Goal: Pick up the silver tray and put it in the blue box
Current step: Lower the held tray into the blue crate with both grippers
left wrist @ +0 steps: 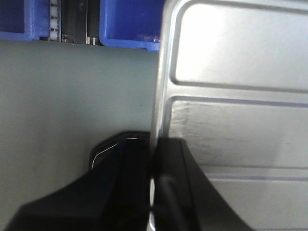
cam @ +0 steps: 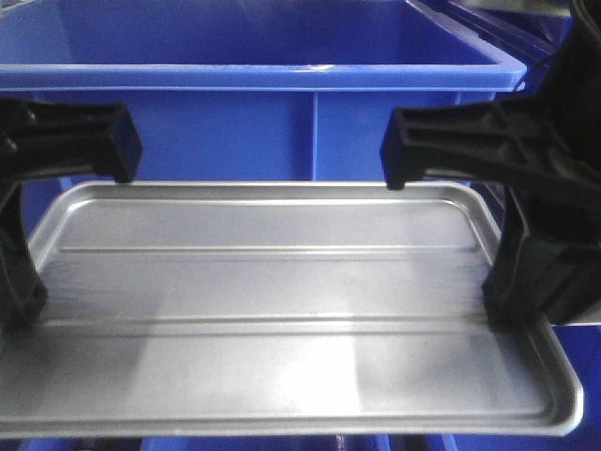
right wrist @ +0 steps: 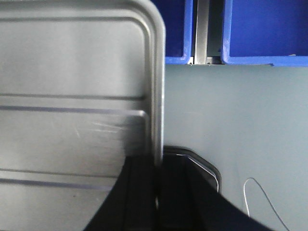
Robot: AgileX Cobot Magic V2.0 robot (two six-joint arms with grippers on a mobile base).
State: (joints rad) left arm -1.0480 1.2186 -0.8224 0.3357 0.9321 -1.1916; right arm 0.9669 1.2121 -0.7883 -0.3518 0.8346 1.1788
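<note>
- It looked like a robot work cell in a lab or a warehouse-style sorting station, nothing homely about it.
- A large plastic blue box (cam: 254, 70) stood up front. Narrower blue bins (right wrist: 262, 29) sat side by side at the far edge of the work surface (right wrist: 231, 115), with a metal strip (right wrist: 201, 29) between them.
- That surface was plain, pale grey-green, and a thin loose wire (right wrist: 250, 179) lay on it.
- Black mechanical clamps, the left gripper (left wrist: 153, 144) and the right gripper (right wrist: 158, 161), each pinched a rim of a bare silver tray (cam: 282, 310).
</note>
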